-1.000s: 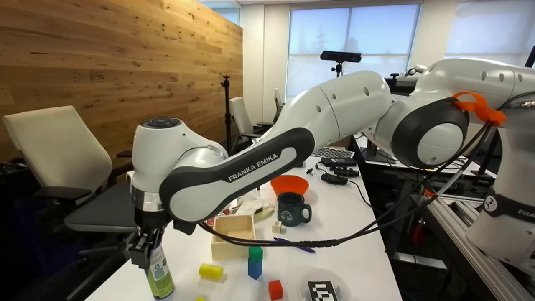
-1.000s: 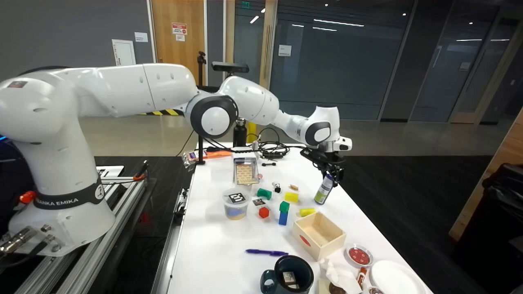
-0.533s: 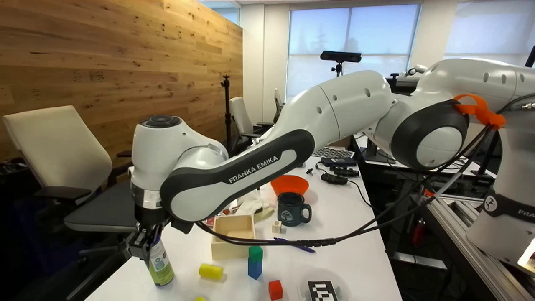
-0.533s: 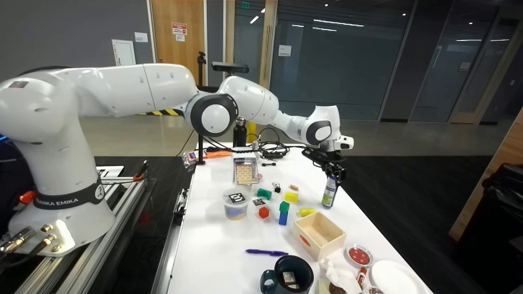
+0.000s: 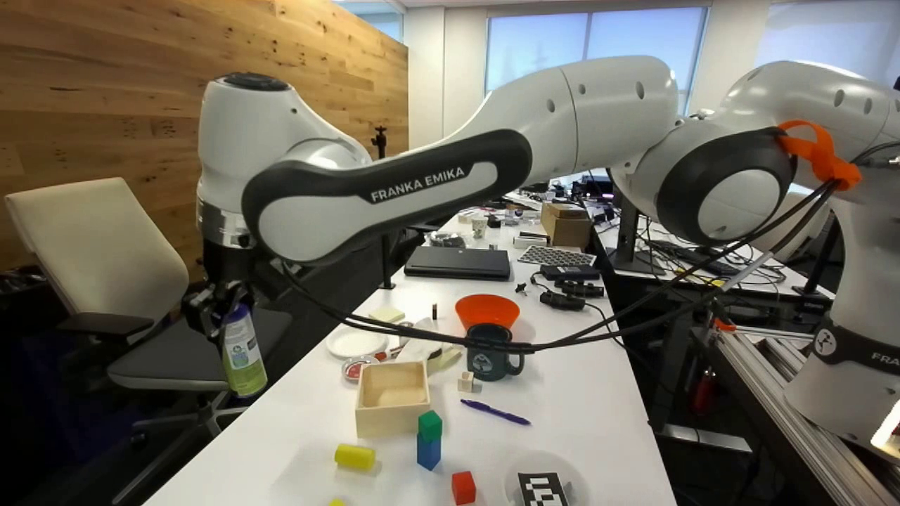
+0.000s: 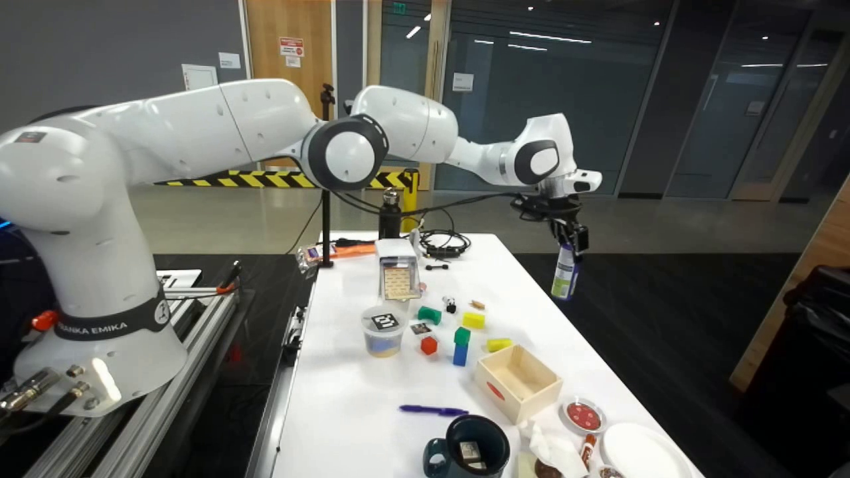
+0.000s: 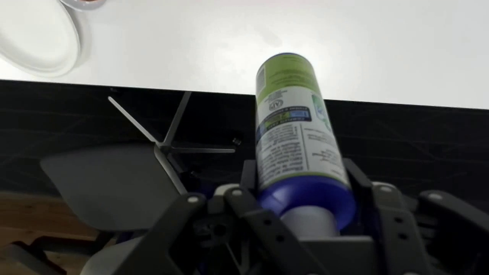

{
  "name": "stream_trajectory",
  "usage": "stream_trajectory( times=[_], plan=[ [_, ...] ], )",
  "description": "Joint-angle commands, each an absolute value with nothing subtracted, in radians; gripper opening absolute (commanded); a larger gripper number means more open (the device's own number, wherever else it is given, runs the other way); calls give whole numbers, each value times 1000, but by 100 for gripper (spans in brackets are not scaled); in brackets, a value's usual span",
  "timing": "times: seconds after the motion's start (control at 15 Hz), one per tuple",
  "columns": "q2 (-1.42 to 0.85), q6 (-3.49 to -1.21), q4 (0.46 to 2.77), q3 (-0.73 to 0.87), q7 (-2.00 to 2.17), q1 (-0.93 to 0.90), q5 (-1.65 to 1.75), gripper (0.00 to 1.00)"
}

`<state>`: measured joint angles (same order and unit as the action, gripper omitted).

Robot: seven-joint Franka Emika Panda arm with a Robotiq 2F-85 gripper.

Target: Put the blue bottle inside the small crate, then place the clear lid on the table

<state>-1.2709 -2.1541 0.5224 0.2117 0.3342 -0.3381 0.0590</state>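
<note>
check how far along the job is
Done: the blue-topped bottle is off the table. In hand: the gripper clamps its top. Left: lowering it into the small wooden crate standing apart, then placing the clear lid, seemingly capping the plastic tub, on the table.

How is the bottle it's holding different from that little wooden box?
The bottle hangs tilted in the end effector; the wooden box sits flat on the table. The bottle is slim and round; the box is rectangular and open-topped. The bottle is blue, white and green; the box is tan. Both carry markings: print on the bottle, a red oval on the box.
</note>
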Motion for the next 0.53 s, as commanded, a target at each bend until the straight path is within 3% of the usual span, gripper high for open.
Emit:
stream_trajectory(
  times=[0.0, 0.47],
  plan=[
    [-1210, -2056, 564, 219, 522, -369, 39, 30],
    [-1213, -2093, 670, 226, 876, -367, 36, 30]
  ],
)
